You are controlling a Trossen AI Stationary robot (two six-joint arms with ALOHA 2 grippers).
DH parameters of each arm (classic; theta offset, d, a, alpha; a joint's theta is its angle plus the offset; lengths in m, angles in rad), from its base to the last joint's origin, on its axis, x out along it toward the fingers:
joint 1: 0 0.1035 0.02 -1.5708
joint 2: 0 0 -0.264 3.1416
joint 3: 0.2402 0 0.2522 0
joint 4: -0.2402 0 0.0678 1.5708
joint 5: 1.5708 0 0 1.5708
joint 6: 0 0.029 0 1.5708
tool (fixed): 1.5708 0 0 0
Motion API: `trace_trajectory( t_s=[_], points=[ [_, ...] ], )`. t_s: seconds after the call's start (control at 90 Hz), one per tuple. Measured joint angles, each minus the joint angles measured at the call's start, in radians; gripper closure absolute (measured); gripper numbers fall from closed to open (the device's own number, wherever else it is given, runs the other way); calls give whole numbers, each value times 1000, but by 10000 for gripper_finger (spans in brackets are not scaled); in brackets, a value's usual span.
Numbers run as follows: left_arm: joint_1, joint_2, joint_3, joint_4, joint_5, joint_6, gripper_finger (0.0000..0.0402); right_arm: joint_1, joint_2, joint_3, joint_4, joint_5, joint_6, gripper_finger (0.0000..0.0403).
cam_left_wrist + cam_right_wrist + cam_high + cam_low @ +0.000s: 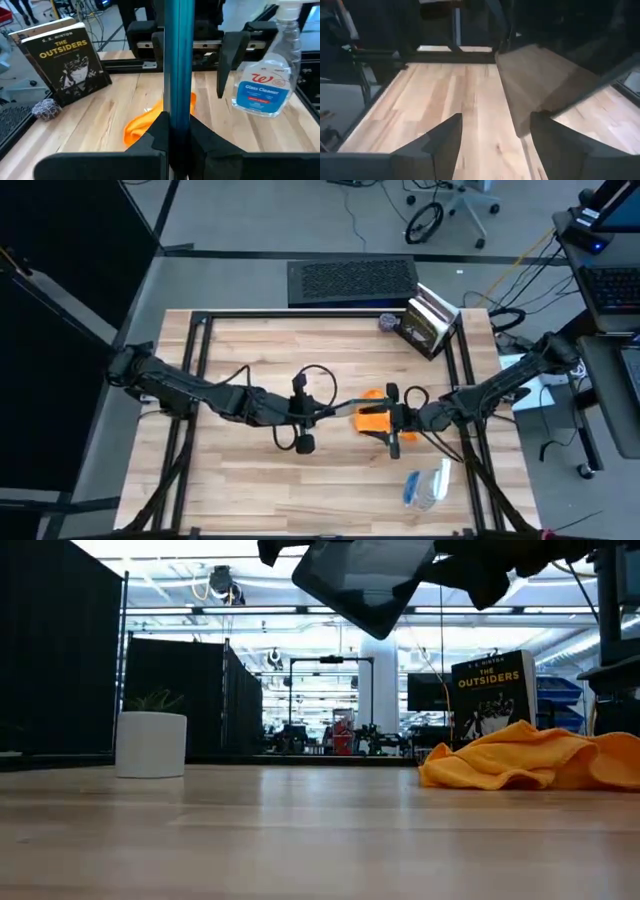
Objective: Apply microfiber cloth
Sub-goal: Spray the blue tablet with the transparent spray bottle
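Microfiber cloth (372, 418) on table (250, 490), between both arms.

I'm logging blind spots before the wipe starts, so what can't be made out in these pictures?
- Tablet screen: the left wrist view shows only its edge, clamped in the left pincer; the low view crops it at the top.
- Microfiber cloth: its right end is cut off in the low view, and the high view partly hides it under the right pincer.
- Spray bottle nozzle: cropped in the left wrist view.

Lab hall: black partitions (190, 690); office chair (455, 205); floor cables (520, 265)
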Motion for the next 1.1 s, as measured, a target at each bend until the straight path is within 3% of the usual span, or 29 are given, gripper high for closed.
trace_trajectory(
  t_s=[0.233,0.356,0.489,0.756,1.1],
  points=[
    [1,-2,3,15,3,-2,394,0,0,0,212,-53,-107,188],
    [0,-2,3,20,12,-2,394,-12,0,0,255,-132,-131,198],
    [0,-2,3,24,16,-2,394,-29,6,0,244,-168,-112,245],
    [-1,-2,2,33,32,6,394,-35,32,0,250,-169,-134,388],
    [-1,-1,2,31,15,6,396,-39,32,0,229,-172,-100,398]
  ],
)
